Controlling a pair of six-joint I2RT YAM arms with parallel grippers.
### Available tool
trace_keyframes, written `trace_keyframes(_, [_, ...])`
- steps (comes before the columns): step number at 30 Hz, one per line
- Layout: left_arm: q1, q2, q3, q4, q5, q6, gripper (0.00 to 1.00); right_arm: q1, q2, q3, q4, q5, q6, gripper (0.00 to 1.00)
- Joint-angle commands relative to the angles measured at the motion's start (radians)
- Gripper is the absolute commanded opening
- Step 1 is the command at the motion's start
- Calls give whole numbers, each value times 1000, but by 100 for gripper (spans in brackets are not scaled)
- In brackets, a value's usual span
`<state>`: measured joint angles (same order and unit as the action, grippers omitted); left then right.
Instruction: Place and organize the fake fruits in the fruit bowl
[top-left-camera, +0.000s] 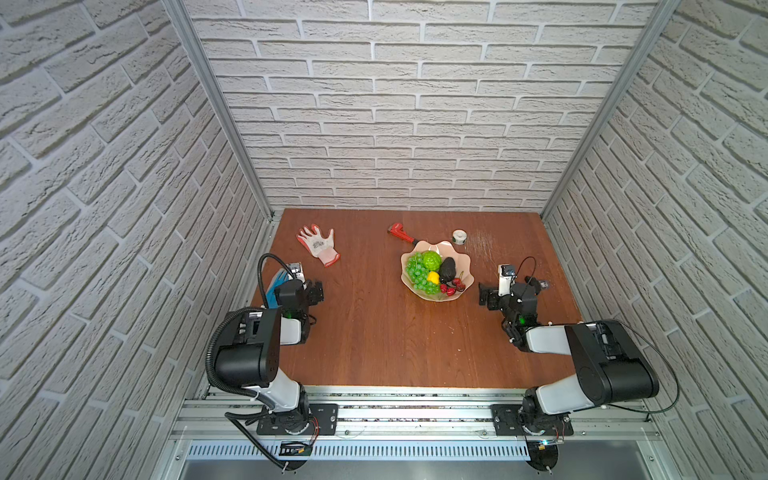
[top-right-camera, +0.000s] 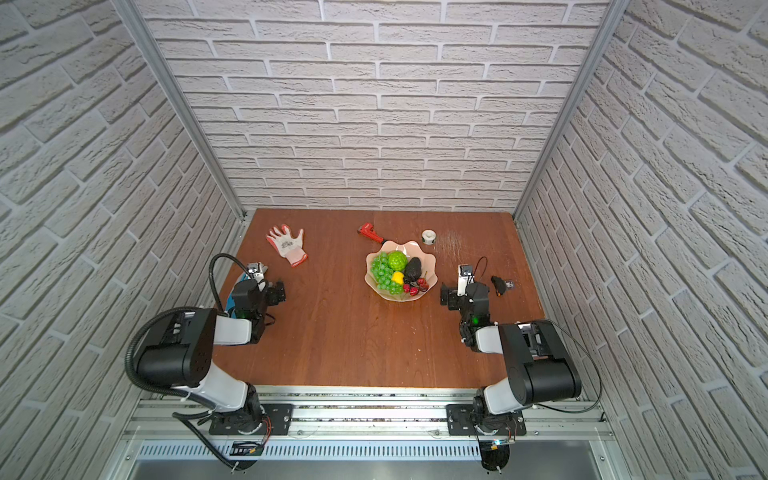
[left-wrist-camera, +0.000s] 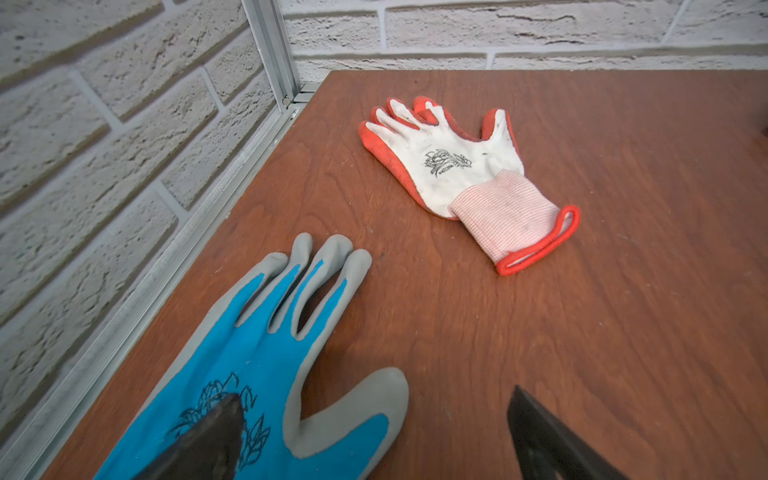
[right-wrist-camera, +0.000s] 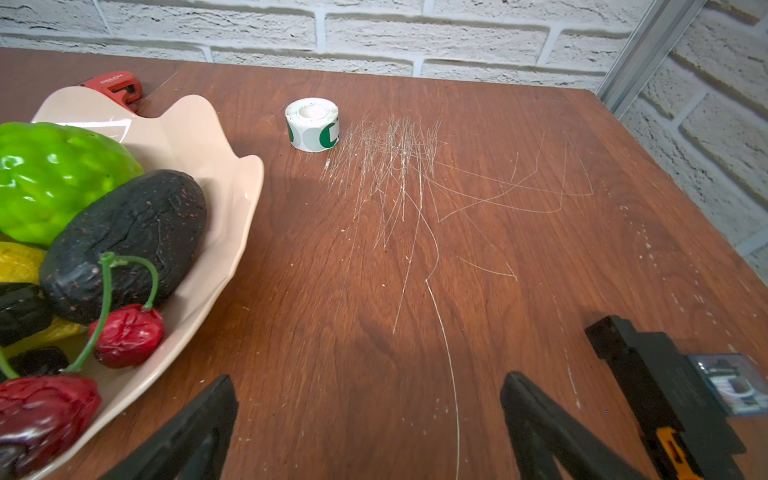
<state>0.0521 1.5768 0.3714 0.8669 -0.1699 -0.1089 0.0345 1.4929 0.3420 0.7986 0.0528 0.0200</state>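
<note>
Broadly, the brown bench carries everything. Its fruit bowl sits between the two pincers, just beside the right pincer, which gapes wide and holds nothing. The left pincer, equally wide and empty, hangs with one finger over a blue glove, well apart from the bowl. Inside the bowl, on the right pincer's inner side, lie the green grape bunch, bumpy green ball, avocado, yellow fruit and cherries.

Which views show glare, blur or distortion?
In both top views the wide lens splays the brick walls; in the right wrist view glare sits on the bumpy green fruit and fruit bowl; in the left wrist view the near fingertips blur.
</note>
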Motion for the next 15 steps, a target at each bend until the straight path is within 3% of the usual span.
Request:
trace_keyframes(1, [5,-3,3,78,8,-8,98,-5,-23,26,16,-28,-7,100])
trace_keyframes(15, [3,-5,3,77,7,-6,98,-5,-23,25,16,-28,-6,100])
